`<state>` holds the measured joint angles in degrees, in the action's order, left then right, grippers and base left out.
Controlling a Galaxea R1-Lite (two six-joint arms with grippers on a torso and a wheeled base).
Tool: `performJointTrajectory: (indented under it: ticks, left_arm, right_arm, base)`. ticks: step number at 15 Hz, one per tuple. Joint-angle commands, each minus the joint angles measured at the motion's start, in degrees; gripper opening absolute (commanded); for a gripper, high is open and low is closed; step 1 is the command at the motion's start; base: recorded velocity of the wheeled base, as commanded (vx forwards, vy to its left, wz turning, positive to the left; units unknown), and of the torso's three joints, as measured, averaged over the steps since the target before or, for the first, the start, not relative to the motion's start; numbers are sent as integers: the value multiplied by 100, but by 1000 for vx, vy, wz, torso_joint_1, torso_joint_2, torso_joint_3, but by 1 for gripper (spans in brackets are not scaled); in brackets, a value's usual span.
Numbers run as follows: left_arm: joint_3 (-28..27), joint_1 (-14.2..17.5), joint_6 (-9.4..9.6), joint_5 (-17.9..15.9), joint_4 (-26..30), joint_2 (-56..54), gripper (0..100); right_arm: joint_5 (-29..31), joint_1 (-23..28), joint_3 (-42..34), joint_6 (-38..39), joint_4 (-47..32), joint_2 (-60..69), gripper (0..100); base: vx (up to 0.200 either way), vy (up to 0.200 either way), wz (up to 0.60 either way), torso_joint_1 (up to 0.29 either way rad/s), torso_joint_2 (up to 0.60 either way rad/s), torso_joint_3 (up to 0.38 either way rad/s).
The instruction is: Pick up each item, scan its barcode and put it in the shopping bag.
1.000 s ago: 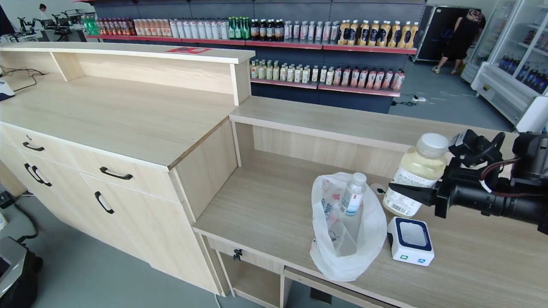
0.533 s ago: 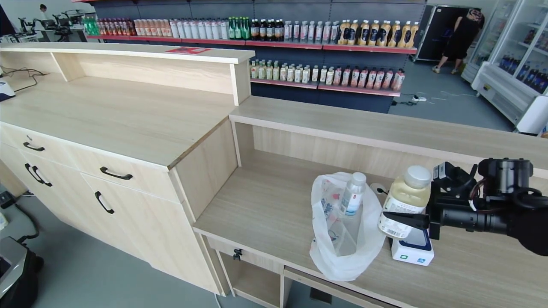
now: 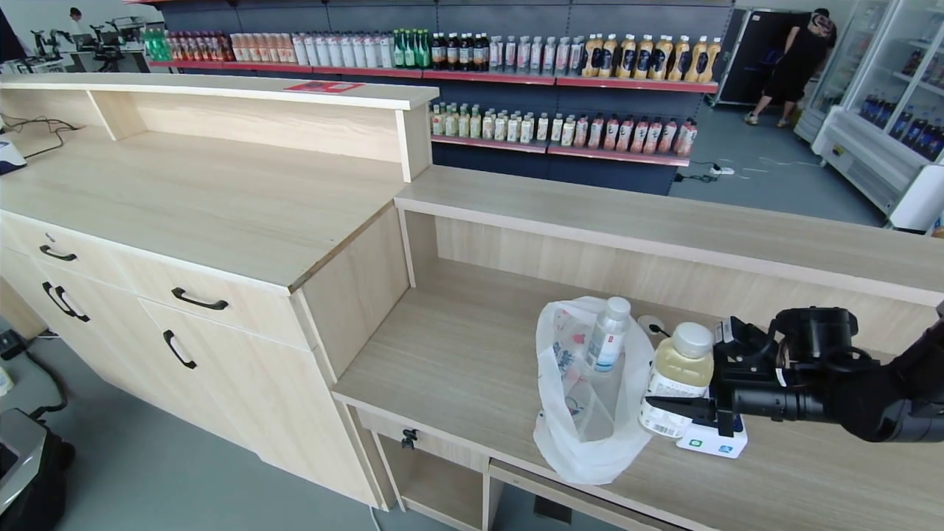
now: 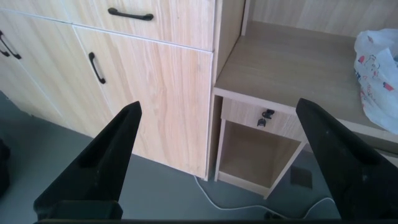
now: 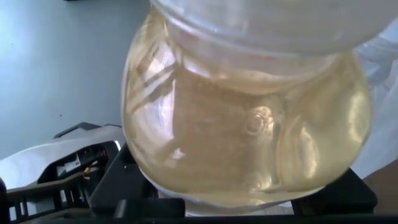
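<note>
Right gripper (image 3: 670,402) is clenching the big bottle (image 3: 678,372) of pale yellow drink, jaws across the lower body at the label, arm coming in level from the robot's right. Bottle is standing upright in the grip, white cap up, off the counter (image 3: 457,354). It is hanging just over the near-left edge of the scanner (image 3: 712,441) and just beside the shopping bag (image 3: 568,450), so it sits between the two. In the right wrist view the bottle's rounded shoulder (image 5: 249,112) is sitting right up against the lens.

Step in hand, as I'm judging it: carrying the bottle down and over to the shopping bag. A barcode patch is probably showing low on the label, but whether it is facing the scanner window I cannot tell from this angle.

Shopping bag is sitting slumped on the counter with its mouth open upward. A small bottle (image 3: 608,335) with a white cap is already standing inside it, toward the far side.

Next move is calling for turning the label toward the scanner if it has not read. Then carry the bottle toward the robot's left over the bag mouth, lower it clear of the small bottle, and let go. Limp plastic rim could be catching on the bottle base.

Left gripper (image 4: 219,106) is hanging spread wide and empty, low in front of the cupboard doors (image 4: 155,93), well apart from the bag.
</note>
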<state>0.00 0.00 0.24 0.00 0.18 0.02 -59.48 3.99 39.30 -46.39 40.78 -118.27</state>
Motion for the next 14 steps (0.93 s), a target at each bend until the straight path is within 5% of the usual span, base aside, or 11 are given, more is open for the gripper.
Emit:
performJointTrajectory:
  ticks: [1,14]
  left_arm:
    - [0,0,2,0,-1,-2,100]
    - [0,0,2,0,-1,-2,100]
  right_arm:
    - [-108,-3,148,-204,-8,-574,0]
    - [-169,-100,1159,-398,633,-1840,0]
  base:
    - [0,0,0,0,0,0]
    - [0,0,0,0,0,0]
